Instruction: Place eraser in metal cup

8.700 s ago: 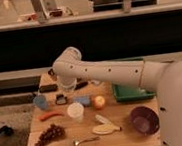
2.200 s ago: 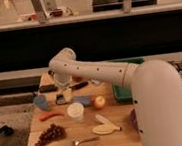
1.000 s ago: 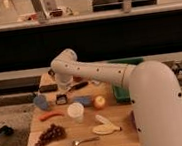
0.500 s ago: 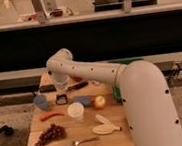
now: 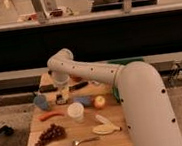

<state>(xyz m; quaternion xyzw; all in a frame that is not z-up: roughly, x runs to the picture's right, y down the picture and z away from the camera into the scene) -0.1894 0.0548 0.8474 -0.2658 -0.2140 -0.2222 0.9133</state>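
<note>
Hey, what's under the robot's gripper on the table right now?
The gripper is over the wooden table, left of center, between the blue-grey object and the white cup. A small dark thing sits beneath it, in plain view.

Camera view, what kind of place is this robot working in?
Probably a lab or office test area: a small wooden table with grapes and a white cup, glass partitions behind. The gripper hangs over the table's far left.
</note>
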